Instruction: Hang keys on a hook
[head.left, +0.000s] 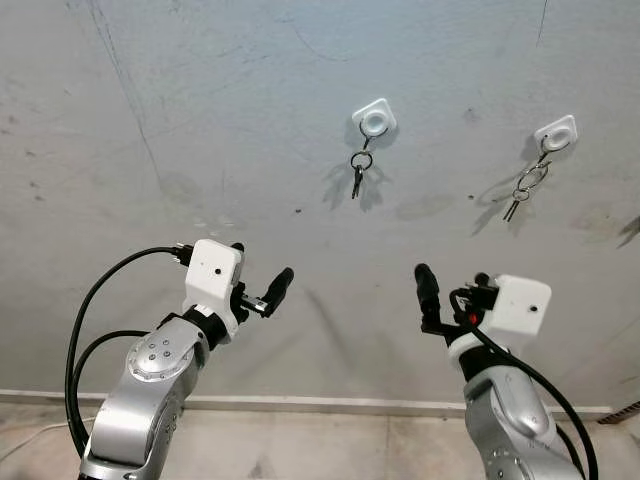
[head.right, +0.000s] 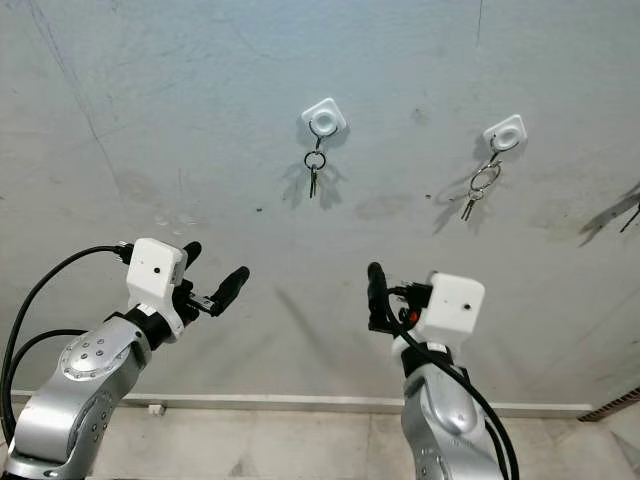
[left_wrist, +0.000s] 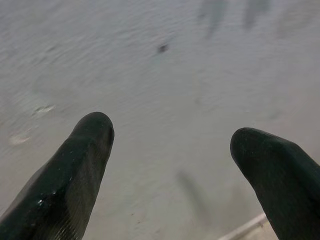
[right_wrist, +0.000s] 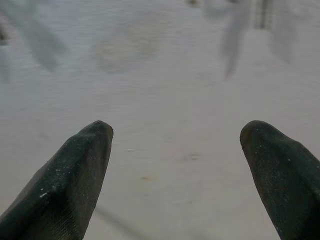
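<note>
Left eye view: two hooks (head.left: 375, 120) (head.left: 556, 132) each carry keys (head.left: 358, 172) (head.left: 526, 185); both grippers (head.left: 262, 274) (head.left: 452, 288) hover below, jaws released, empty.

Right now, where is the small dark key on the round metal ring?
The small dark key on its round metal ring hangs from the left white square wall hook on the grey concrete wall, above and between both open end effectors.

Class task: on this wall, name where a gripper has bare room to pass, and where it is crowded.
Bare wall lies left of the left hook, above the left gripper, and between both grippers below the keys. It is crowded around the right hook and its key ring.
</note>
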